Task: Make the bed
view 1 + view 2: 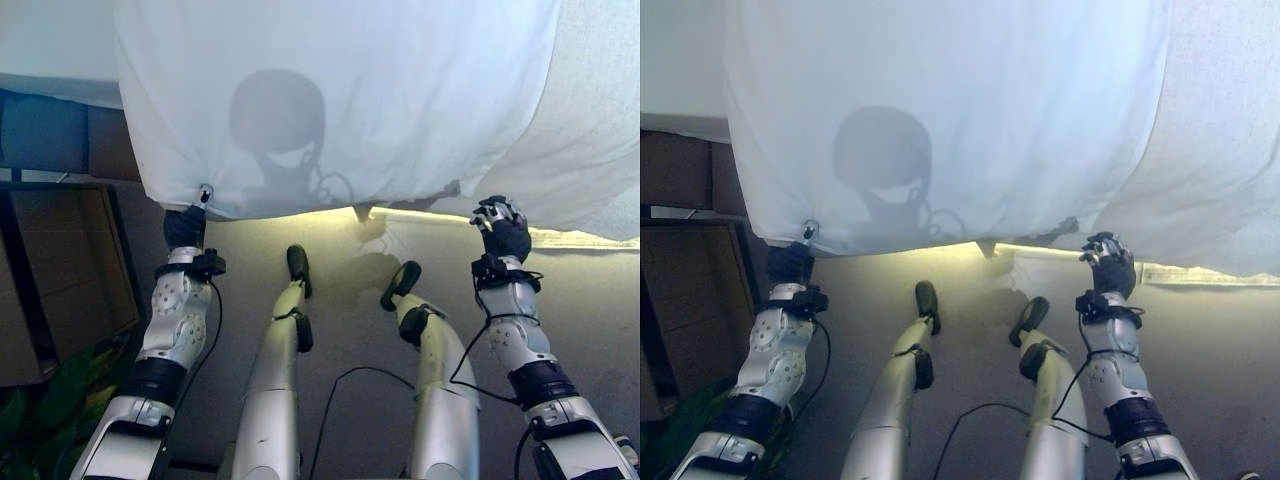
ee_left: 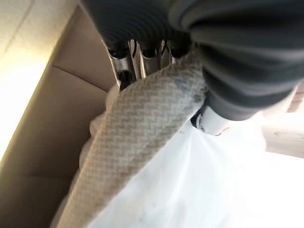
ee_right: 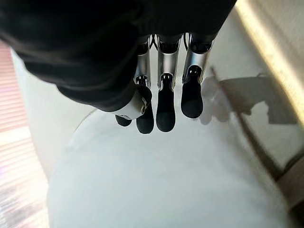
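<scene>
A big white sheet (image 1: 340, 100) hangs spread out in front of me, and its lower edge stops well above the floor. My left hand (image 1: 185, 226) grips its lower left corner. In the left wrist view the fingers (image 2: 124, 61) curl round a bunched roll of beige woven cloth (image 2: 137, 137), with white sheet (image 2: 199, 185) beneath it. My right hand (image 1: 503, 230) is at the sheet's lower right edge. Its fingers (image 3: 165, 107) are curled over the white cloth (image 3: 156, 185) with nothing between them and the thumb.
A pale textured cover (image 1: 600, 120) lies behind the sheet on the right. On the left stand a grey-blue bed side (image 1: 45, 130) and a brown box (image 1: 65, 270), with green leaves (image 1: 40, 405) below it. Grey floor (image 1: 350, 330) stretches under the sheet.
</scene>
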Available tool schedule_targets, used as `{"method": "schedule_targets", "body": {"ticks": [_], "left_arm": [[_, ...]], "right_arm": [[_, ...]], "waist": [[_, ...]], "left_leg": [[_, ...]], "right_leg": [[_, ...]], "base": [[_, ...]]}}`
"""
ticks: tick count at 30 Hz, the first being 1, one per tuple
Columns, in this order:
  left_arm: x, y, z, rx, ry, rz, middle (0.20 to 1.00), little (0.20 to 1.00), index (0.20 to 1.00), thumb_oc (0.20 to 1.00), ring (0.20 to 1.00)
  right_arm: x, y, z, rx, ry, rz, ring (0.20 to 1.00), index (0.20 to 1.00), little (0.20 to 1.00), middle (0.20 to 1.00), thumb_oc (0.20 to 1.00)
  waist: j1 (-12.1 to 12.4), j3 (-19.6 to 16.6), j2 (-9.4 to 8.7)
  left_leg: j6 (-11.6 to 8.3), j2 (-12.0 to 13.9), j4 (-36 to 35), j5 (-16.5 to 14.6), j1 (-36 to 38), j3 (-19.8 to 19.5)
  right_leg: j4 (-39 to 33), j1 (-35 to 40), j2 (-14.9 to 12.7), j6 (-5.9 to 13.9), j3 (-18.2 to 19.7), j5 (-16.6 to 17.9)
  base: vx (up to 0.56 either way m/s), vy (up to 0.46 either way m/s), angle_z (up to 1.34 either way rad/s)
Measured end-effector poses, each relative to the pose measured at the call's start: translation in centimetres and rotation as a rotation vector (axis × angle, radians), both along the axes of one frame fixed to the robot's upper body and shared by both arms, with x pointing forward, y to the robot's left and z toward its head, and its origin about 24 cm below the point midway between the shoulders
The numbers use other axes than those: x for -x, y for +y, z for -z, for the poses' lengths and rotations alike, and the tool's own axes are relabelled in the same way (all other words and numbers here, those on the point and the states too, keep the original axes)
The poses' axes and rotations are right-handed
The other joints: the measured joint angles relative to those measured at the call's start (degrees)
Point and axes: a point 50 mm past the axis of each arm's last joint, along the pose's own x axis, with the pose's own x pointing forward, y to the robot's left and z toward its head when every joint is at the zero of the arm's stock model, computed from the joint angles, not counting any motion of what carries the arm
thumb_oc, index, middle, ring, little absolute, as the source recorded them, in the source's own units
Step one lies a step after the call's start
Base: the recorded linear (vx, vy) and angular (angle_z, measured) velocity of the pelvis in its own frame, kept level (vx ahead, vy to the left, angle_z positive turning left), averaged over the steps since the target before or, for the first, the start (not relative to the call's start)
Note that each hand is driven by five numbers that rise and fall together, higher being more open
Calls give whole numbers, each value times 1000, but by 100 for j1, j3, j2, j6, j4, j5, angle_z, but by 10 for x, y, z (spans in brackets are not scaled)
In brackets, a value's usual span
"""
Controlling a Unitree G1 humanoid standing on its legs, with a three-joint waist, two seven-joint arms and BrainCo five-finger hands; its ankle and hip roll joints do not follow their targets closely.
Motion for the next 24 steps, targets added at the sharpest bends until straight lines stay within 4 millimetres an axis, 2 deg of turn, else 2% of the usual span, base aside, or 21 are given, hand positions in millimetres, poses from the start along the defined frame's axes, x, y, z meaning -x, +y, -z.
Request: {"method": "schedule_targets", "body": {"ticks": [1, 2, 3, 4, 8, 9, 10, 11, 12, 13, 14, 19, 21, 24], "left_arm": [[-2, 2, -2, -5, 1, -7, 200, 200, 200, 200, 200], [-5, 5, -2, -9, 12, -27, 200, 200, 200, 200, 200], [-7, 7, -2, -13, 22, -35, 200, 200, 200, 200, 200], [-11, 9, -2, -16, 38, -53, 200, 200, 200, 200, 200], [-14, 13, -3, -58, 53, -69, 200, 200, 200, 200, 200], [-14, 16, -5, -71, 58, -77, 282, 282, 282, 282, 282], [-15, 17, -5, -78, 61, -79, 498, 498, 498, 498, 498], [-15, 18, -6, -83, 64, -82, 498, 498, 498, 498, 498], [-15, 20, -3, -85, 75, -92, 595, 595, 595, 595, 595], [-14, 22, -1, -84, 85, -98, 765, 765, 765, 765, 765], [-13, 24, 5, -82, 110, -110, 1000, 1000, 1000, 1000, 1000], [0, 38, 38, -80, 246, -169, 1000, 1000, 1000, 1000, 1000], [2, 42, 44, -88, 274, -185, 1000, 1000, 1000, 1000, 1000], [8, 52, 64, -166, 407, -230, 1000, 1000, 1000, 1000, 1000]], "right_arm": [[-2, 0, -1, 4, 2, 3, 200, 200, 200, 200, 200], [-4, -2, -1, 11, 11, 8, 351, 351, 351, 351, 351], [-6, -3, -1, 21, 22, 11, 937, 937, 937, 937, 937], [-8, -6, 0, 35, 39, 20, 1000, 1000, 1000, 1000, 1000], [-9, -11, 5, 59, 75, 35, 1000, 1000, 1000, 1000, 1000], [-12, -11, 6, 81, 92, 35, 1000, 1000, 1000, 1000, 1000], [-13, -12, 5, 89, 97, 38, 1000, 1000, 1000, 1000, 1000], [-13, -13, 5, 92, 100, 41, 1000, 1000, 1000, 1000, 1000], [-13, -13, 6, 94, 105, 44, 1000, 1000, 1000, 1000, 1000], [-13, -12, 6, 95, 108, 43, 1000, 1000, 1000, 1000, 1000], [-13, -13, 7, 98, 111, 42, 1000, 1000, 1000, 1000, 1000], [-13, -12, 9, 122, 130, 35, 1000, 1000, 1000, 1000, 1000], [-13, -13, 11, 139, 139, 37, 1000, 1000, 1000, 1000, 1000], [-12, -16, 22, 187, 206, 46, 1000, 1000, 1000, 1000, 1000]], "waist": [[2, 0, 0], [-4, 0, 0], [-9, 0, 0], [-18, 0, 0], [-15, 0, -1], [-26, 0, -1], [-27, 0, -1], [-31, 0, -1], [-22, 0, -1], [-23, 0, -1], [-22, 0, -2], [-9, 1, -3], [-3, 1, -3], [-12, 1, -5]], "left_leg": [[1, 13, 52, -16, -68, 1], [5, 31, 128, -36, -162, 9], [10, 40, 185, -51, -208, 14], [21, 52, 290, -101, -287, 29], [48, 86, 424, -168, -384, 90], [64, 93, 485, -201, -437, 124], [71, 93, 515, -214, -471, 144], [72, 90, 531, -220, -497, 152], [67, 99, 591, -238, -564, 150], [67, 104, 613, -244, -598, 148], [70, 112, 634, -250, -655, 150], [122, 131, 848, -339, -813, 149], [138, 126, 909, -356, -856, 148], [165, 125, 994, -379, -900, 149]], "right_leg": [[28, -65, 12, -5, 20, 3], [72, -154, 16, -26, 42, 16], [96, -192, 17, -27, 60, 16], [131, -256, 17, -29, 94, 17], [140, -342, 12, -32, 136, 28], [168, -407, 10, -32, 181, 36], [199, -457, 8, -31, 210, 37], [214, -495, 8, -28, 234, 39], [256, -555, 8, -31, 248, 41], [265, -582, 10, -33, 249, 40], [279, -634, 6, -35, 250, 39], [320, -714, -19, -31, 254, 42], [358, -742, -32, -27, 257, 43], [368, -756, -59, -17, 268, 54]], "base": [[16, 36, -13], [15, 37, -9], [11, 24, -10], [13, 44, -7], [24, 39, -5], [20, 7, -8], [13, 0, -8], [25, 10, -7], [14, 11, -5], [0, 0, 0], [0, 0, 0], [0, 0, 0], [0, 0, 0], [2, 11, -1]]}}
